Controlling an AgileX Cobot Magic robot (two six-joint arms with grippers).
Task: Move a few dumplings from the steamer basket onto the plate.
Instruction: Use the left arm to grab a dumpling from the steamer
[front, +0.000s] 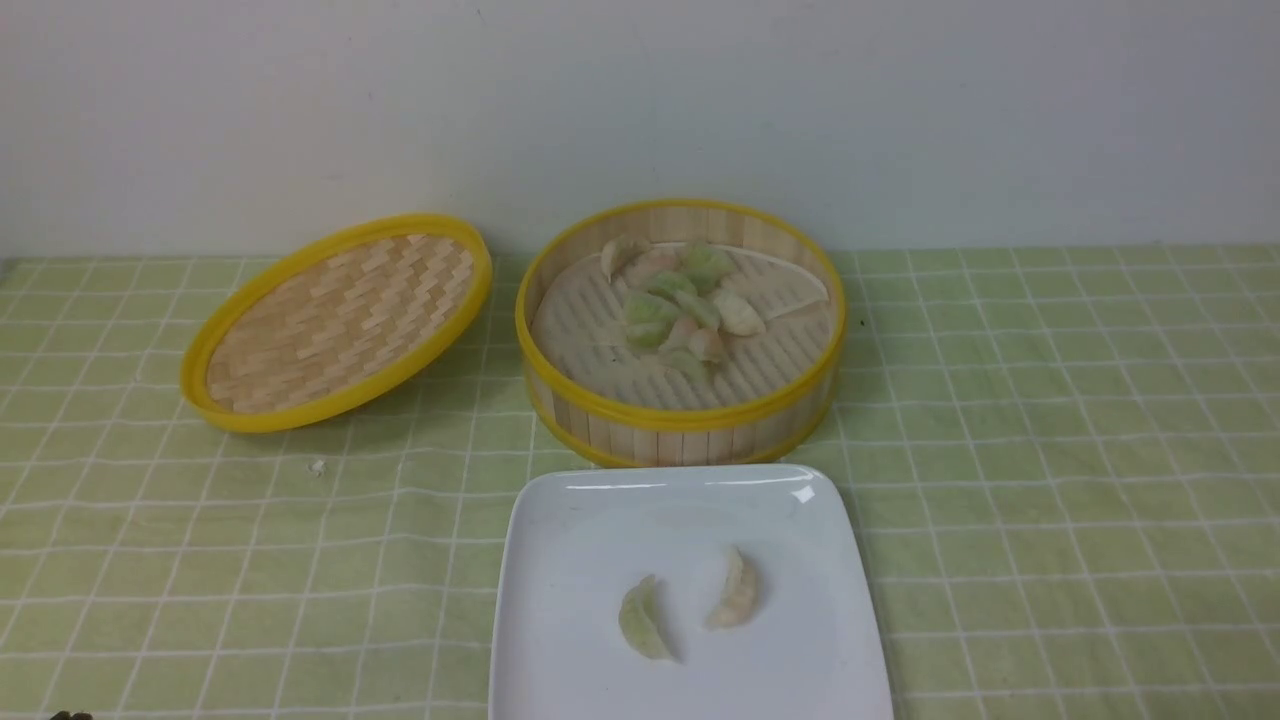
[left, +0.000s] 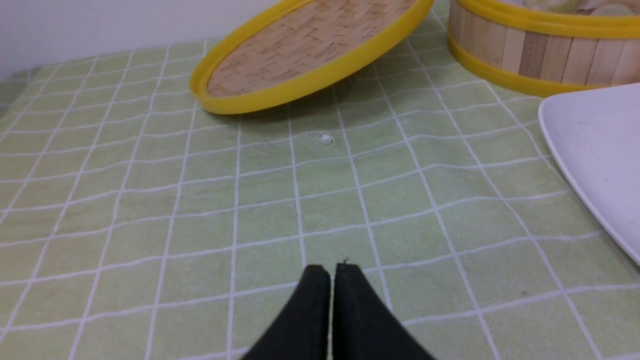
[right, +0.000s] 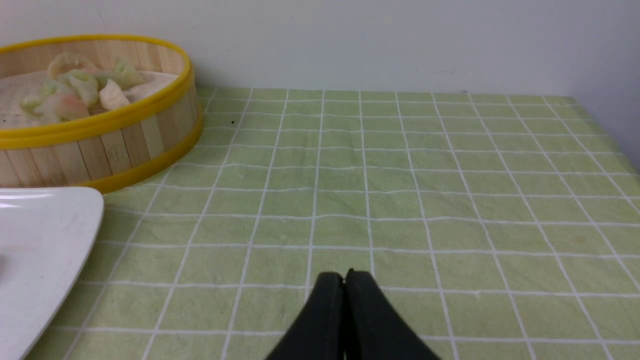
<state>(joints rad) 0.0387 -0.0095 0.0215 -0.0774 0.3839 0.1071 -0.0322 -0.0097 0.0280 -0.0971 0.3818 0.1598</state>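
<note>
You have two dumplings on the plate (front: 560, 620): a pale green one (front: 640, 620) and, just to its right, a creamy one (front: 738, 592), apart from each other and both inside the rim. The other dumplings (front: 686, 312) are heaped around the middle of the steamer basket (front: 682, 418), some overlapping. Two could pass for "a few", so I'd judge you are either done or one or two short; the pictures can't settle which.

Your left gripper (left: 332, 270) and right gripper (right: 345, 277) both have their jaws together with nothing between them, each over cloth to its own side of the plate.

The basket sits near the worktop's back edge, close to the wall (front: 640, 110), so keep any reach from tipping into it. The plate's back edge is right by the basket's front, leaving hardly any room between. The tilted lid (front: 340, 320) takes up the back left and would crowd a left-hand approach. You have bare cloth (front: 1060, 450) right of basket and plate, and more at the front left. On the plate, the back corners offer open landing spots.
</note>
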